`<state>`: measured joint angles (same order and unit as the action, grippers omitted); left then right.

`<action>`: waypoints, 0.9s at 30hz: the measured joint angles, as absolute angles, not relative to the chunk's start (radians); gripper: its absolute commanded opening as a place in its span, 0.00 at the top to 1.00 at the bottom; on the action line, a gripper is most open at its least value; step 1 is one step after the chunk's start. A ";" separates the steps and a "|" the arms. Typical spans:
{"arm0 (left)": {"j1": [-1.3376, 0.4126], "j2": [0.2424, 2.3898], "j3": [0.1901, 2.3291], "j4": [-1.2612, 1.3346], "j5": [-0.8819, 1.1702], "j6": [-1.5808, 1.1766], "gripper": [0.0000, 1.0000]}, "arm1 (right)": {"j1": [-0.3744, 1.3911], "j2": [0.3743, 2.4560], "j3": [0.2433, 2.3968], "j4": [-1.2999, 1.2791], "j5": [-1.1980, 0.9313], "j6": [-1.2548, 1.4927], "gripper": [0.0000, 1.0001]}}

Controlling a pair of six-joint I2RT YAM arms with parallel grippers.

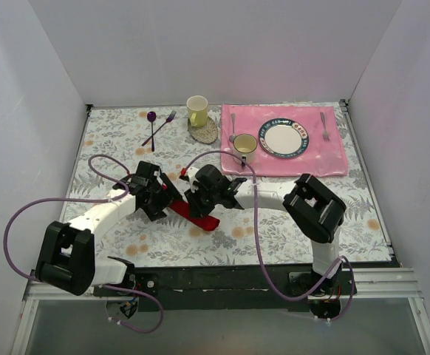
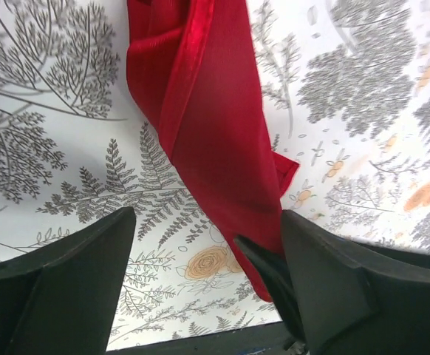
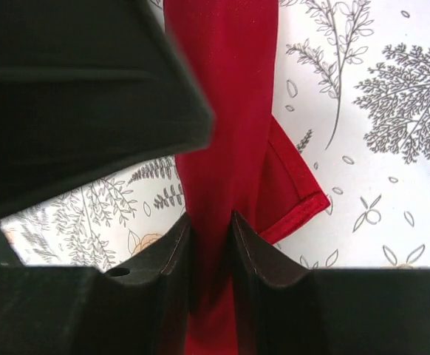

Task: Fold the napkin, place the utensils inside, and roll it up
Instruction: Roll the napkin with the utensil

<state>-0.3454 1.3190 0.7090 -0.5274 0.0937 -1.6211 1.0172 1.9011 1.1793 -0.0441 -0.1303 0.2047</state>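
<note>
Seen from above, the arms hide most of the napkin, a red strip on the desk near-left of the pink placemat; the mug on that placemat's edge shows its open top. Left wrist: the left gripper stands apart, straddling the cloth (its tip hidden behind one finger). Right wrist: the right gripper pinches the napkin.

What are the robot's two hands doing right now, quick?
Left gripper: open, with the napkin lying between its spread fingers.
Right gripper: closed, pinching the napkin.
</note>
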 measured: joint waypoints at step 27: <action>-0.370 1.468 0.740 -0.413 0.091 -1.612 0.62 | 0.766 2.142 1.083 0.497 -0.940 0.677 0.45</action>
